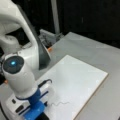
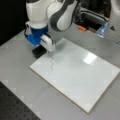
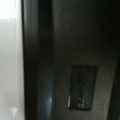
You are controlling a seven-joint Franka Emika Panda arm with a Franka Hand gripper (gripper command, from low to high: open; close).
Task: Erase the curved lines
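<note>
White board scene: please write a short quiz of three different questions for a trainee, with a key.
1. True or false: the curve lines on the white board are already wiped away.
2. The gripper is nearest which part of the board? A) its middle B) the corner beside the squiggle C) the corner far from the squiggle
3. Fill in: under the gripper, in a front view, sits a ___ block at the board's edge.

Key: 1 false; 2 B; 3 black.
</note>
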